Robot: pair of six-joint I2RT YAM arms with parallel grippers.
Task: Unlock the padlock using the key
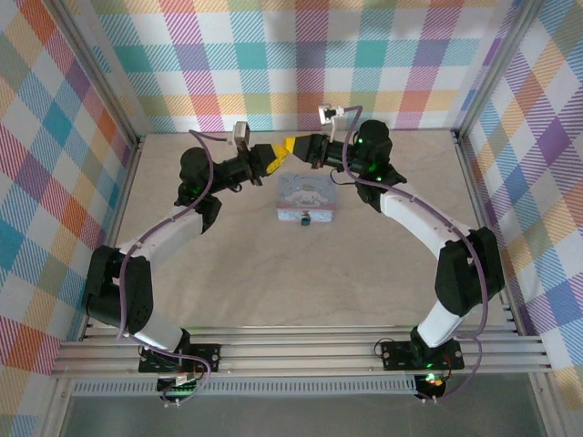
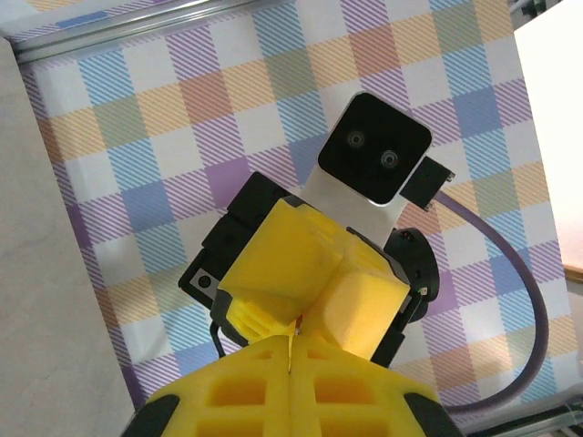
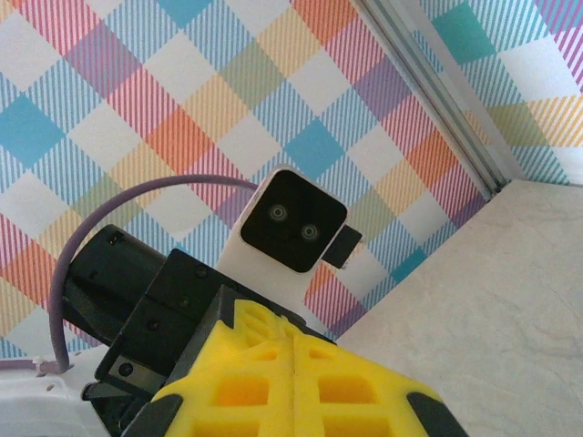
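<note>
The yellow-fingered left hand (image 1: 278, 155) and right hand (image 1: 296, 144) meet clenched tip to tip (no key discernible), so any handover probably wants a square, firm grip before descending to the tiny dark bluish padlock (image 1: 306, 218) fronting the pastel picture-lidded tin box (image 1: 305, 194).

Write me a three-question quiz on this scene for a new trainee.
1. True or false: the padlock sits at the near edge of the tin.
2. Where are the left pincer and right pincer?
A) tip to tip, past the tin's far side
B) both on the padlock
C) parked over the arm bases
3. Fill in: in its own wrist view, each pincer looks ____ (open or shut).
Key: 1 true; 2 A; 3 shut.
</note>
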